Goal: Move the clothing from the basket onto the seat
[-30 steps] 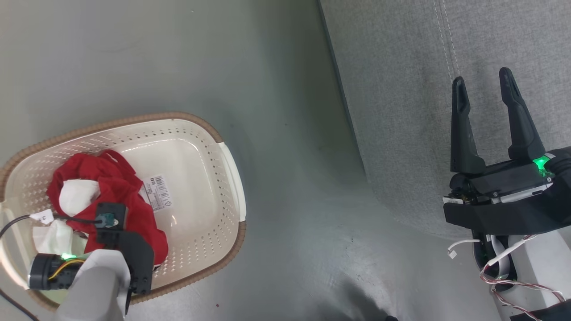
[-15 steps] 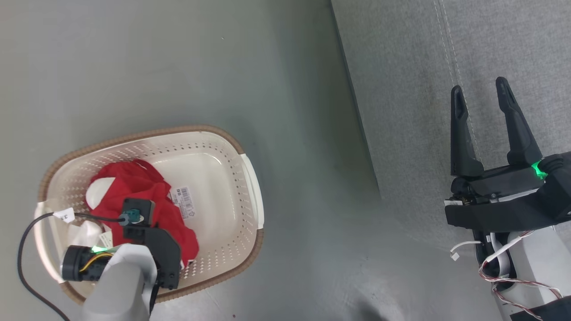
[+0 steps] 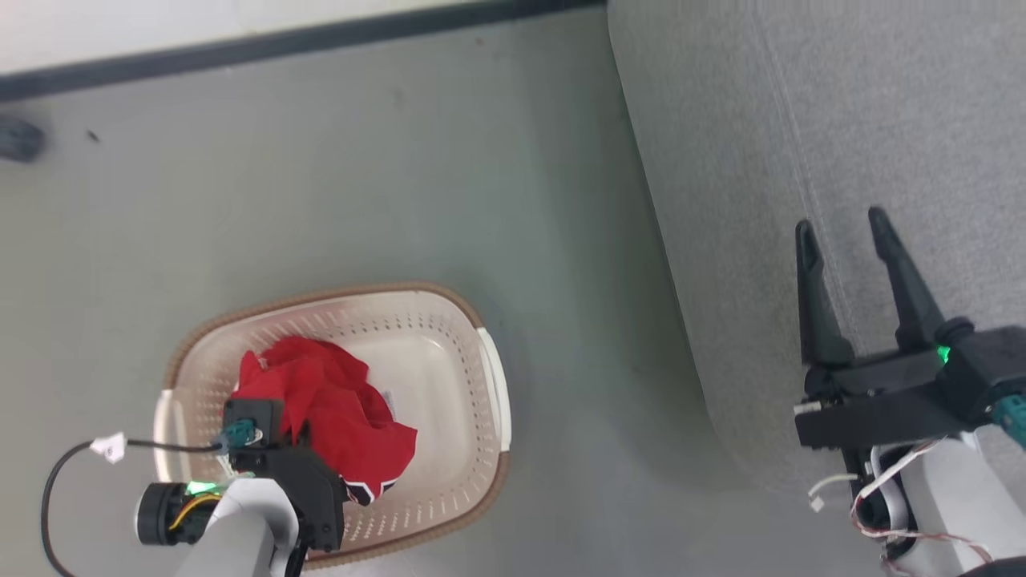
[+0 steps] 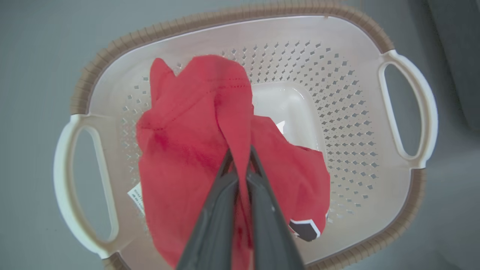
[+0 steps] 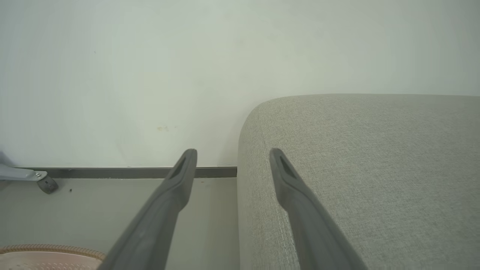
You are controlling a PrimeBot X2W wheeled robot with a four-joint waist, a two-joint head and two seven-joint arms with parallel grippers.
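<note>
The cream basket (image 3: pixel 494 385) with its brown rim stands on the floor at the lower left. The red clothing (image 3: pixel 341 413) is bunched up inside it. Looking straight down, my left gripper (image 4: pixel 240 155) is shut on a raised fold of the red clothing (image 4: pixel 180 150) above the basket (image 4: pixel 408 108). A black-and-white trimmed edge (image 4: pixel 305 228) hangs at the garment's lower right. My right gripper (image 3: pixel 840 222) stands open with nothing in it, over the left part of the grey seat (image 3: pixel 801 120). In the right wrist view the right gripper (image 5: pixel 233 152) straddles the rounded corner of the seat (image 5: pixel 375 150).
A strip of grey floor (image 3: pixel 577 320) separates basket and seat. A pale wall with a dark baseboard (image 3: pixel 321 36) runs along the far side. A caster wheel (image 5: pixel 47 184) stands by the baseboard. A black cable (image 3: pixel 56 481) loops from my left wrist.
The head camera has shifted, so the wall and baseboard now show. The red clothing is gathered higher in my left gripper and covers the white cloth and label. The right gripper stays open.
</note>
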